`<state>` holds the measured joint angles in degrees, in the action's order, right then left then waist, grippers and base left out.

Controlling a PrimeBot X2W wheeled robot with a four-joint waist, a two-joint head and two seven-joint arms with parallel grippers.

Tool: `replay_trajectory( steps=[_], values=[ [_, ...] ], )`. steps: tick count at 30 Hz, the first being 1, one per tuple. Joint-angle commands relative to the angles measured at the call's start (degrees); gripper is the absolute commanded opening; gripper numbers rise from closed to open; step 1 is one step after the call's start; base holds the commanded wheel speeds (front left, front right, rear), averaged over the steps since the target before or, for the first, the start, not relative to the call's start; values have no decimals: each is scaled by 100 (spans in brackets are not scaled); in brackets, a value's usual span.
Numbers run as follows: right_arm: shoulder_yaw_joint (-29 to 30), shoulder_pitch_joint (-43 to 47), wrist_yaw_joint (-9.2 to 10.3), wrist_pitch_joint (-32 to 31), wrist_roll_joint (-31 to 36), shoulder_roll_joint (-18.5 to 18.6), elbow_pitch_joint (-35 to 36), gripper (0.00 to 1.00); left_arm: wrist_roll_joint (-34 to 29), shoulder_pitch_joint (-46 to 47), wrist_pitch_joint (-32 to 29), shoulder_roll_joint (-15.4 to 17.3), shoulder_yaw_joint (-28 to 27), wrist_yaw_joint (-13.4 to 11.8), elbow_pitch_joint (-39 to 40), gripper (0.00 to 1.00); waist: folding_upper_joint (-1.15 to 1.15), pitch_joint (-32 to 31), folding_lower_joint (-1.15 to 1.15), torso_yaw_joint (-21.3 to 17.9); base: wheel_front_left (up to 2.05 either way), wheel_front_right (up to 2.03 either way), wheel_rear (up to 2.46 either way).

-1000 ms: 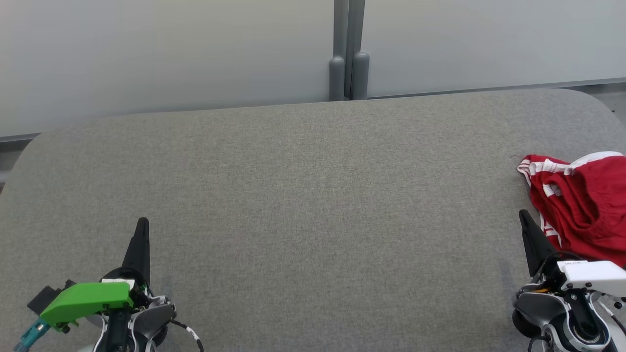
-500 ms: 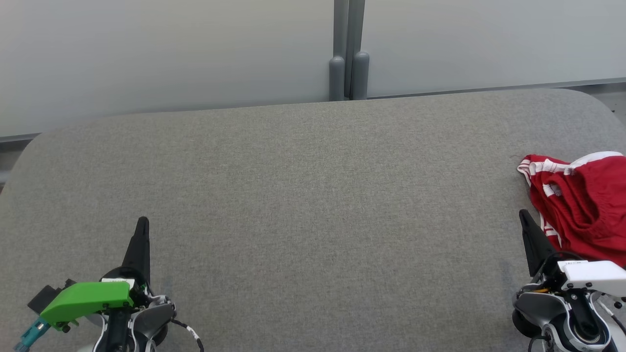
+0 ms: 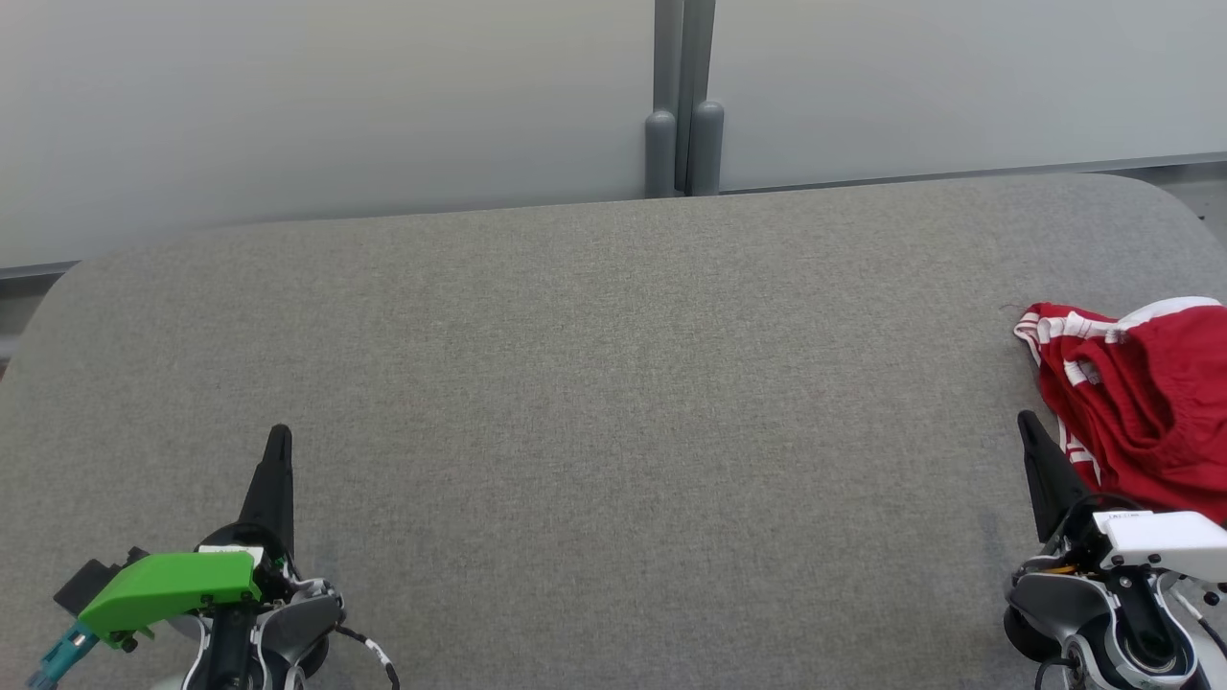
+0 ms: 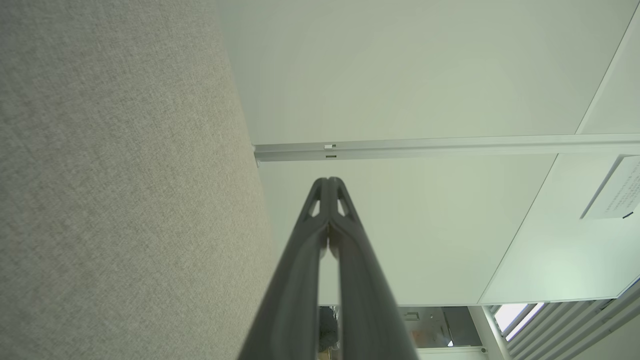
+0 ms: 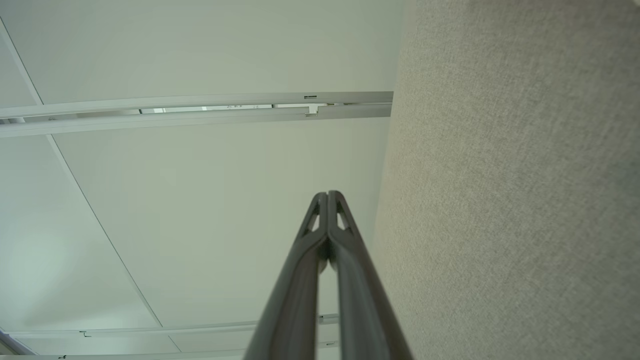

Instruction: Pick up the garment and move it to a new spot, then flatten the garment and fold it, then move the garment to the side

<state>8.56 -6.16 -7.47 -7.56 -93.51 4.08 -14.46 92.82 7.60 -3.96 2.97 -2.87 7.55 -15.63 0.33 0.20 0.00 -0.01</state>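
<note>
- Grey woven-fabric table top (image 3: 613,383), far corners rounded.
- Pale wall panels (image 3: 288,96) behind its far edge; grey double post (image 3: 682,105) at their joint.
- Left wrist view: pale rail (image 4: 425,146) across a panel; paper notice (image 4: 612,187), text unreadable.

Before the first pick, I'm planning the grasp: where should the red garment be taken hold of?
On the red garment, probably the white-striped corner, approached from its left by the right gripper: that edge lies exposed; the rest is bunched.

Matt woven table (image 3: 613,402) — soft red garment (image 3: 1145,402)
</note>
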Motion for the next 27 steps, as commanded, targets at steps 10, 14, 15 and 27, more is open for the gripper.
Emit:
replay_trajectory(
  steps=[10, 14, 15, 27],
  values=[
    [35, -50, -4, -44, 48, -14, -11, 0, 3, 69, -15, -5, -22, 16, -15, 0, -33, 0, 0, 0, 0, 0, 0],
    [42, -51, -4, -53, 56, -19, -11, 0, 0, 68, -16, -6, -24, 17, -15, 0, -33, 0, 0, 0, 0, 0, 0],
    [43, -52, -4, -53, 54, -20, -11, 0, 0, 68, -17, -6, -24, 16, -15, 0, -33, 0, 0, 0, 0, 0, 0],
    [63, -55, -4, -63, 75, -34, -12, 0, -6, 69, -22, -8, -28, 16, -14, 0, -33, 0, 0, 0, 0, 0, 0]
  ],
)
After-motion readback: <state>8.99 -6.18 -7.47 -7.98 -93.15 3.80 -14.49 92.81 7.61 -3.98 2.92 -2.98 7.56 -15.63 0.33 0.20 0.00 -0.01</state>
